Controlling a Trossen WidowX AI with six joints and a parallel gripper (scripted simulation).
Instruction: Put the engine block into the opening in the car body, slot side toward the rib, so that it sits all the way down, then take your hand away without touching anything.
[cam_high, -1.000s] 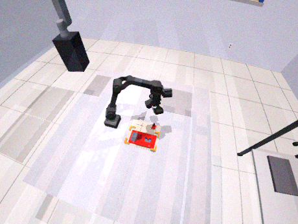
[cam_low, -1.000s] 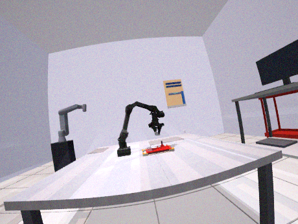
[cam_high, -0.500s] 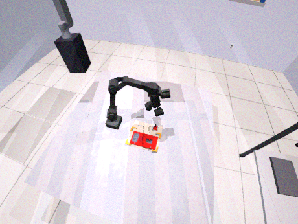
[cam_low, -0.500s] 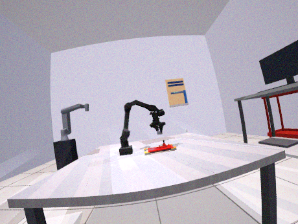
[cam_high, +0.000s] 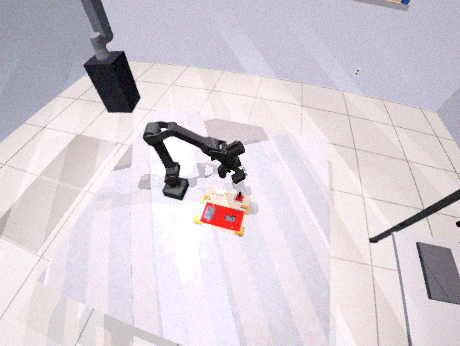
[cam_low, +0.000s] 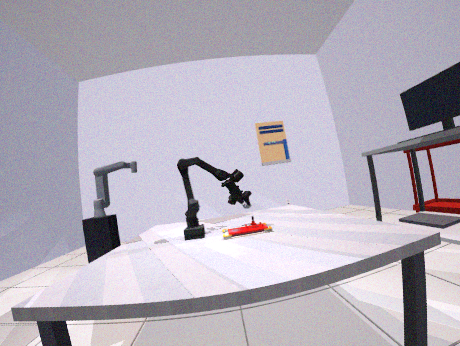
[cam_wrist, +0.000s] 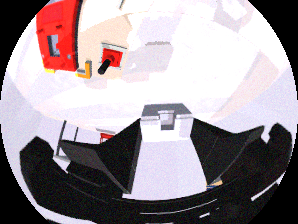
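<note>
My gripper is shut on the engine block, a pale grey block with a notch-like slot showing in its middle in the wrist view. The gripper is tilted and holds the block in the air, above and behind the car body, not touching it. The red car body lies flat on the table. Its opening shows as a small greyish rectangle, with nothing standing in it. The rib inside cannot be made out. In the exterior view the block is barely visible.
A small red piece with a black knob stands on the beige board beside the car body. Yellow corner brackets sit around the body. The arm's base stands to the left.
</note>
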